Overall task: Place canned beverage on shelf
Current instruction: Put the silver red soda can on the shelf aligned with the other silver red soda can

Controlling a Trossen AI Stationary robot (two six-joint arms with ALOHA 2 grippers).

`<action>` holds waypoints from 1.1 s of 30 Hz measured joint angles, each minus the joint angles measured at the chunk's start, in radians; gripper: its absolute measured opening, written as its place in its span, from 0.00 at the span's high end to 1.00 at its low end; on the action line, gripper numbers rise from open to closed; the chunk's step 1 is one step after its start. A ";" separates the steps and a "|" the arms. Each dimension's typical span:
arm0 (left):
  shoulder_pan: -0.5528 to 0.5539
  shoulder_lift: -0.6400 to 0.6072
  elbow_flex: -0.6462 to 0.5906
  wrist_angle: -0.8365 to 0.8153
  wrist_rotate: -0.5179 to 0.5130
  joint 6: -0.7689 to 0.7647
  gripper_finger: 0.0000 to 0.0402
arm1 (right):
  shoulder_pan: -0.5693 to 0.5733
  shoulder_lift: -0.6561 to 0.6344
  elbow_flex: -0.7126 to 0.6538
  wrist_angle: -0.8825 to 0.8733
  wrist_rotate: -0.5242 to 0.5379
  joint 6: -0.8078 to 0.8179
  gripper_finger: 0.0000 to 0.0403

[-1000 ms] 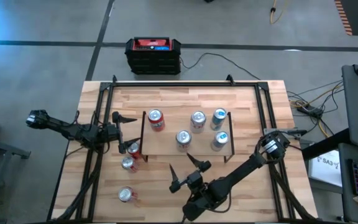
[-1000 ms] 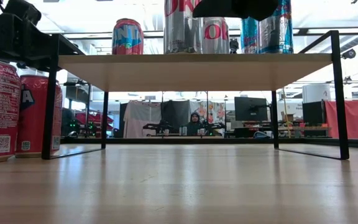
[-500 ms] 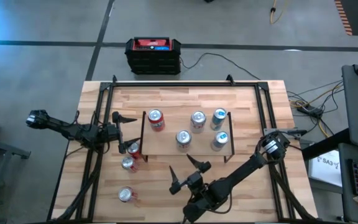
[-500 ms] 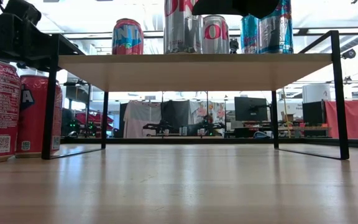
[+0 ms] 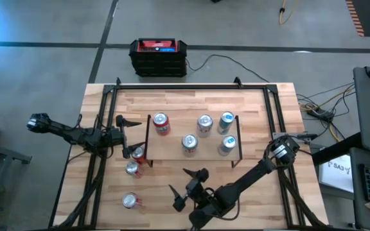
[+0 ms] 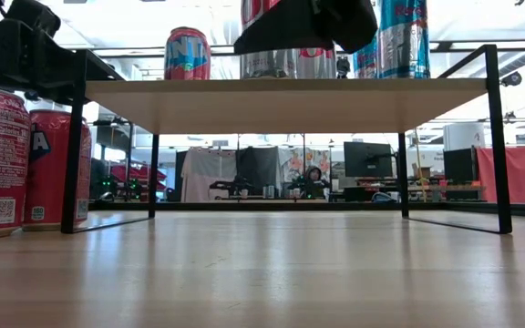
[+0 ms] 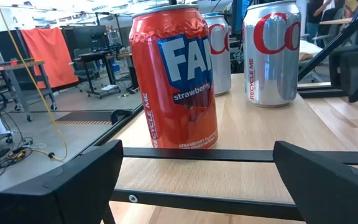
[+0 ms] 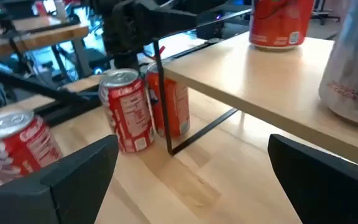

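Note:
The shelf (image 5: pixel 172 154) stands mid-table on thin black legs and carries several cans, among them a red strawberry can (image 5: pixel 161 122) and silver ones (image 5: pixel 204 123). Three red cans stand upright on the tabletop off the shelf's left end: two by its near-left leg (image 5: pixel 138 154) (image 5: pixel 132 168), one nearer the front edge (image 5: pixel 130 201). My right gripper (image 5: pixel 182 187) hovers open in front of the shelf, pointing toward those cans (image 8: pixel 126 109). My left gripper (image 5: pixel 126 136) waits open at the shelf's left end, facing the strawberry can (image 7: pixel 179 74).
Black rails (image 5: pixel 108 109) run along the tabletop's left, right and far sides. A black-and-red box (image 5: pixel 158 56) sits on the floor beyond the far edge. Cables (image 5: pixel 317 110) lie off the table's right side. Bare wood shows under the shelf (image 6: pixel 272 264).
My right gripper has swung at the wrist from pointing toward the shelf to pointing toward the table's left, at the red cans on the tabletop. It stays open. In the low view its dark body now hangs lower in front of the shelf's cans.

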 joint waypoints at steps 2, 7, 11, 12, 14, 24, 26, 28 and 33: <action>0.000 0.000 0.000 0.000 0.000 0.000 0.00 | 0.001 0.000 0.000 0.015 -0.004 -0.051 0.01; 0.000 0.000 0.000 0.000 0.000 0.000 0.00 | 0.002 0.000 0.001 0.033 0.014 -0.232 0.01; 0.000 0.000 0.000 0.000 0.000 0.000 0.00 | 0.017 0.000 0.001 0.029 0.161 -0.353 0.01; 0.000 0.000 0.000 0.000 0.000 0.000 0.00 | 0.025 -0.001 0.001 0.030 0.195 -0.359 0.01; 0.000 0.000 0.000 0.000 0.000 0.000 0.00 | 0.037 -0.001 0.001 0.029 0.243 -0.363 0.01; 0.000 0.000 0.000 0.000 0.000 0.000 0.00 | 0.040 -0.004 0.001 0.028 0.387 -0.128 0.01; 0.000 0.000 0.000 0.000 0.000 0.000 0.00 | 0.031 -0.008 0.001 0.031 0.388 -0.088 0.01; 0.000 0.000 0.000 0.000 0.000 0.000 0.00 | 0.012 -0.011 0.001 0.030 0.390 -0.075 0.01; 0.000 0.000 0.000 0.000 0.000 0.000 0.00 | -0.031 -0.015 0.001 0.030 0.390 -0.084 0.01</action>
